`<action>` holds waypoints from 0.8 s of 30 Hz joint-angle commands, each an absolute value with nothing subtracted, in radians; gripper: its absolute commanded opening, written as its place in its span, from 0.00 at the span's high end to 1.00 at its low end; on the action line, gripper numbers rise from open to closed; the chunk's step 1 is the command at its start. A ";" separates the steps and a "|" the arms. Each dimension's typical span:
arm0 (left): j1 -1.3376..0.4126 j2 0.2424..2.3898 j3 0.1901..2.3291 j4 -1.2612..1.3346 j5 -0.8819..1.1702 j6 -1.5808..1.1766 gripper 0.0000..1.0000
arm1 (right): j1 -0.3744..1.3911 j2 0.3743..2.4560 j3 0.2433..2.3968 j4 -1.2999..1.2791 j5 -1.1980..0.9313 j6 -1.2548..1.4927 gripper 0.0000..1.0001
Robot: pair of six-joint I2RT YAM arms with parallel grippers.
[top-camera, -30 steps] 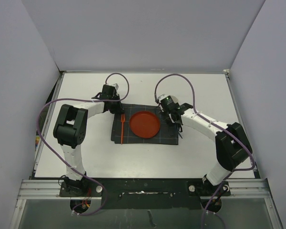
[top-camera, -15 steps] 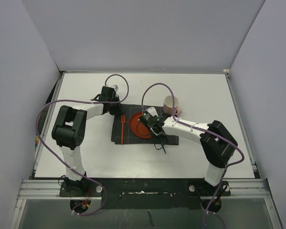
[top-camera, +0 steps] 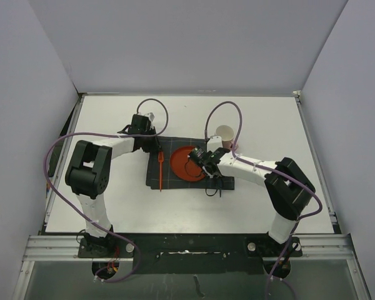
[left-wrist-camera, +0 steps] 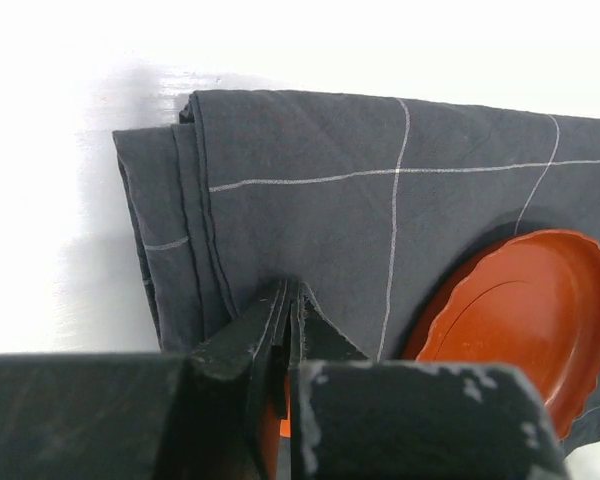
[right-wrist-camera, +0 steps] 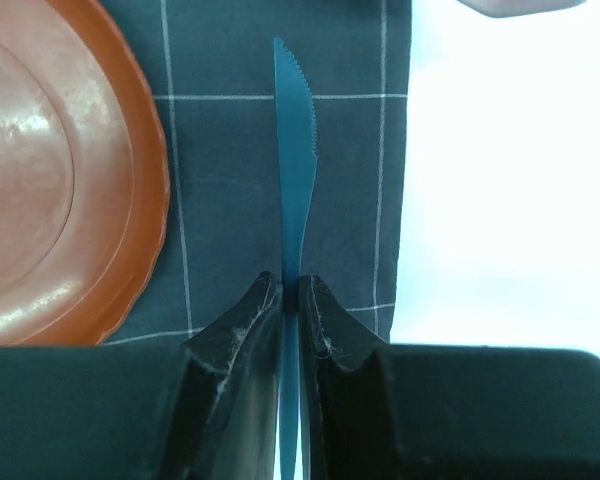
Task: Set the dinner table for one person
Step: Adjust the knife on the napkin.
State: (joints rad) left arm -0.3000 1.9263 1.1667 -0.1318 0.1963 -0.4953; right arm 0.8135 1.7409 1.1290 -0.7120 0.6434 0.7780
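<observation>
Right of plate (right-wrist-camera: 60,160), over mat (right-wrist-camera: 340,200) on the table (top-camera: 112,200), your right gripper (right-wrist-camera: 290,285) clamps the knife (right-wrist-camera: 292,150). Release high or tilted and it could skid off the mat's right edge. Left gripper (left-wrist-camera: 293,295) is pressed closed.

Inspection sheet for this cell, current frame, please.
Surface: white dinner table, dark grid mat laid on it.
Job's things: orange plate and fork on mat; cup on mat's far-right corner; blue knife over mat, right of plate.
Clutter: nothing seen.
Grippers: left gripper shut at mat's far-left corner; right gripper shut on knife.
Cables: purple cable loops over both arms.
Surroundings: grey walls on three sides.
</observation>
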 commanded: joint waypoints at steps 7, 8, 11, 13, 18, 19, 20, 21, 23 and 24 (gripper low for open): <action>-0.298 1.828 1.157 -0.125 0.212 -0.483 1.00 | 0.709 1.754 1.117 -0.566 0.686 0.807 1.00; -0.298 1.826 1.157 -0.126 0.212 -0.482 1.00 | 0.700 1.760 1.115 -0.551 0.677 0.788 1.00; -0.298 1.824 1.159 -0.127 0.211 -0.478 1.00 | 0.676 1.792 1.132 -0.521 0.658 0.733 1.00; -0.298 1.825 1.163 -0.130 0.213 -0.477 1.00 | 0.666 1.820 1.152 -0.514 0.650 0.705 1.00; -0.299 1.833 1.164 -0.129 0.213 -0.476 1.00 | 0.667 1.878 1.194 -0.493 0.612 0.649 1.00; -0.298 1.834 1.164 -0.129 0.214 -0.476 1.00 | 0.669 1.885 1.201 -0.490 0.609 0.640 1.00; -0.299 1.833 1.165 -0.129 0.214 -0.475 1.00 | 0.673 1.889 1.208 -0.487 0.609 0.630 1.00; -0.299 1.833 1.166 -0.130 0.213 -0.473 1.00 | 0.677 1.892 1.217 -0.487 0.611 0.619 1.00; -0.299 1.832 1.167 -0.129 0.213 -0.471 1.00 | 0.684 1.892 1.234 -0.492 0.621 0.603 1.00; -0.298 1.832 1.167 -0.129 0.212 -0.470 1.00 | 0.686 1.891 1.244 -0.498 0.627 0.596 1.00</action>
State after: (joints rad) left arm -0.3000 1.9110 1.1542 -0.1467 0.1989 -0.4873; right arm 0.6693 1.8889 1.1835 -0.5522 0.6174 0.6319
